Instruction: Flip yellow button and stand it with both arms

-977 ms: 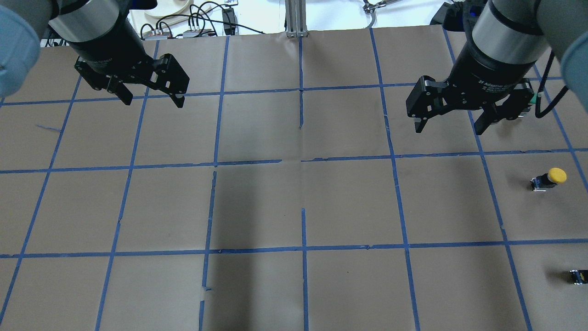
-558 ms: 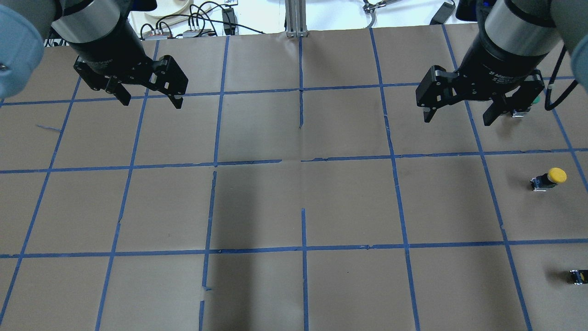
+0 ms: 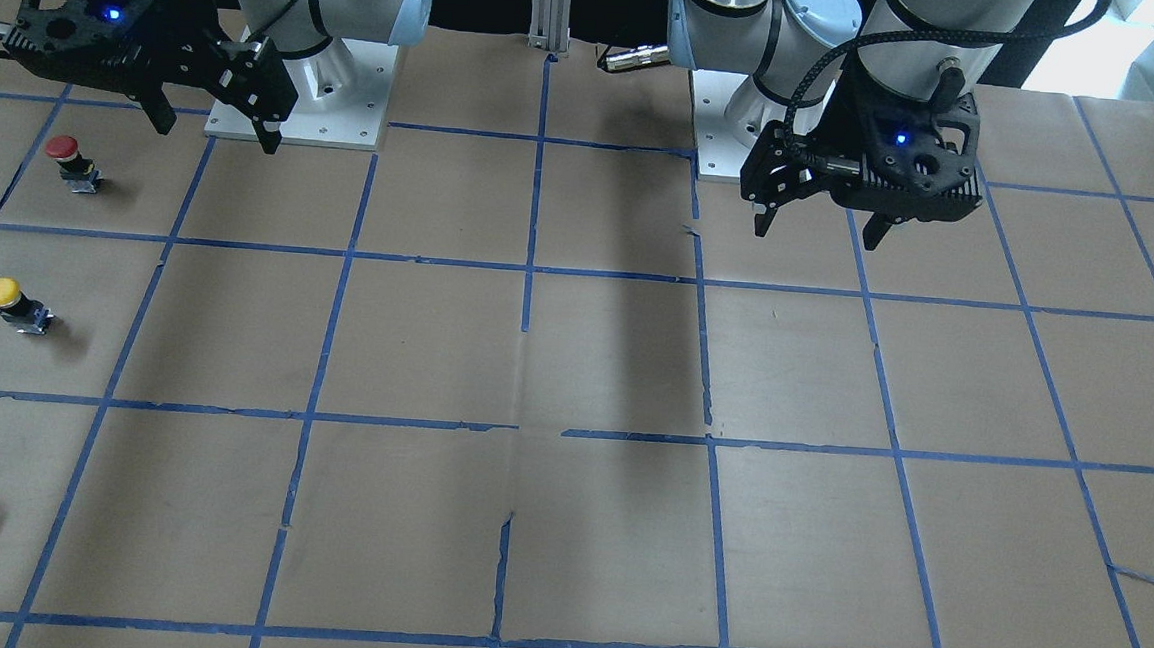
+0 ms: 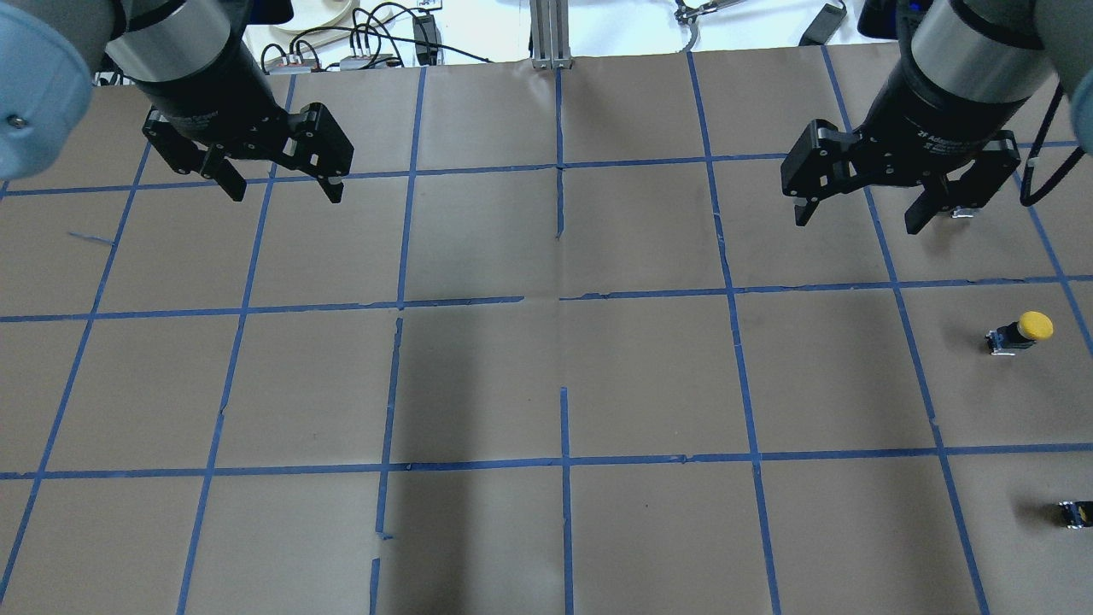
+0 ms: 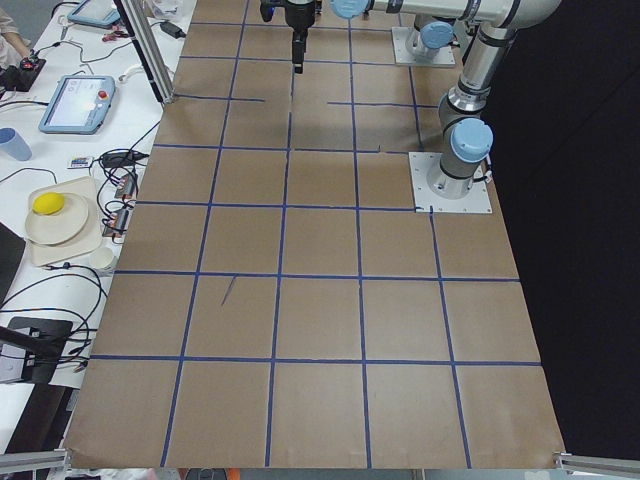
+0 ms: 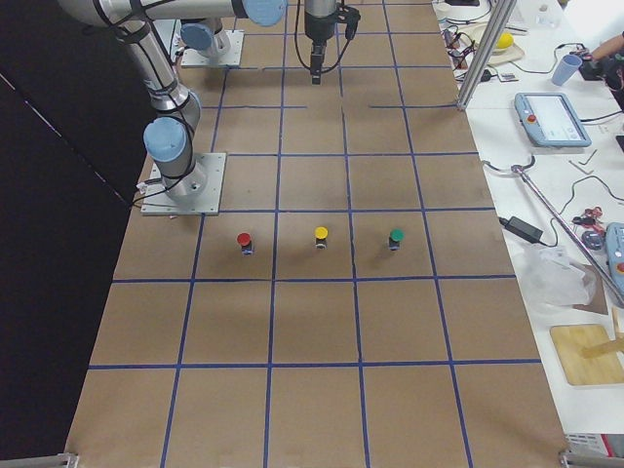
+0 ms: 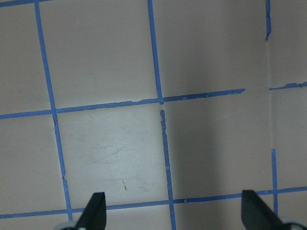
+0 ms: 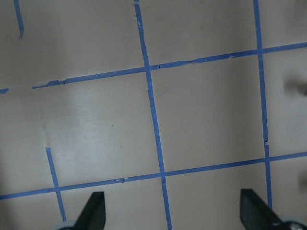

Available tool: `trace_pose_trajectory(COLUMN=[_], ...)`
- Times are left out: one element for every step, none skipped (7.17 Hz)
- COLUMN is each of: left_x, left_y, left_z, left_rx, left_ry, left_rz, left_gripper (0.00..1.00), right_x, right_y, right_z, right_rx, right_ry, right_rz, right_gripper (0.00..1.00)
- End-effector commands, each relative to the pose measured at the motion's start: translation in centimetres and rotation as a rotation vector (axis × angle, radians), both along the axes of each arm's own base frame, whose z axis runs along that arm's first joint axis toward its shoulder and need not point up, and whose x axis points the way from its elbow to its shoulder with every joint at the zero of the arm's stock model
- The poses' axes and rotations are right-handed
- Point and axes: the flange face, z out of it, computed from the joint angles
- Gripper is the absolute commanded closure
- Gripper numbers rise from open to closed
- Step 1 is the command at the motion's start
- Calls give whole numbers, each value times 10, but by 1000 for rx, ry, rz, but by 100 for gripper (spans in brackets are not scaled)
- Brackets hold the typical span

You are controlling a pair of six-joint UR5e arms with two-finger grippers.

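Note:
The yellow button (image 4: 1021,332) has a round yellow cap on a short black-and-grey body. It sits on the brown paper at the table's right side, and seems to stand cap up; it also shows in the front view (image 3: 13,303) and the right side view (image 6: 321,236). My right gripper (image 4: 858,222) hangs open and empty above the table, back and left of the button, well apart from it. My left gripper (image 4: 284,193) hangs open and empty over the far left of the table. Both wrist views show only taped paper between open fingertips (image 7: 96,211) (image 8: 95,210).
A red-capped button (image 3: 66,159) stands nearer the robot's base and a green-capped one (image 6: 396,237) farther out, in a row with the yellow one. The red-capped button lies at the right edge of the top view. Blue tape lines grid the paper (image 4: 564,376).
My right gripper has moved a little to the right and farther back over the table, still open. My left gripper has barely shifted. The yellow button has not moved.

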Motion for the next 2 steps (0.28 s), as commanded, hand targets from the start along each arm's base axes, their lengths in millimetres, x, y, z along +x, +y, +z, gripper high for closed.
trace_pose_trajectory(left_x=[1, 0], left_y=[0, 1], left_z=[0, -1], left_rx=[5, 16], left_ry=[-1, -2], left_rz=[5, 4], left_gripper=[0, 0], right_x=[-1, -1], right_y=[3, 2], right_z=[-6, -6], right_rx=[10, 7], right_ry=[1, 1], right_rz=[-6, -6], right_gripper=[0, 0])
